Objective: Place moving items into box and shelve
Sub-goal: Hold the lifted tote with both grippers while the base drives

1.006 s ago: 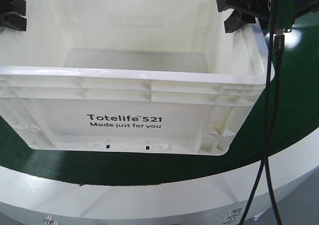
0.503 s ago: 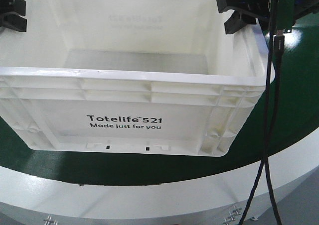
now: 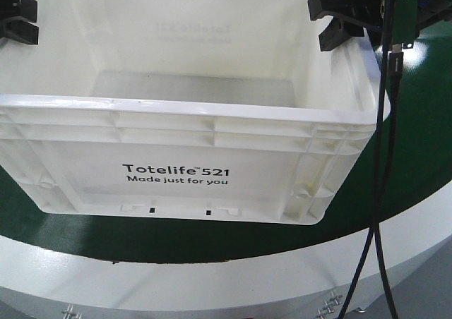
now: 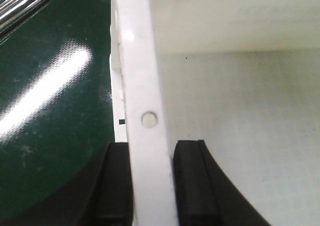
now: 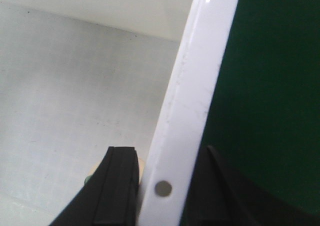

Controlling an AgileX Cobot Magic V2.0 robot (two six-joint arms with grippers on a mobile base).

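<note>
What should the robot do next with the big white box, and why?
Probably lift both arms gently and evenly. The left gripper pinches one side rim of the white Totelife crate, and the right gripper straddles the other, so an even lift would keep the crate level above the green surface.

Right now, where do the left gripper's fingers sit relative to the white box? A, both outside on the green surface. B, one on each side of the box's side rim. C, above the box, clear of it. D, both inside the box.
B: in the left wrist view, the left gripper has its black fingers flanking the rim of the box, one on the green surface side and one on the interior side.
</note>
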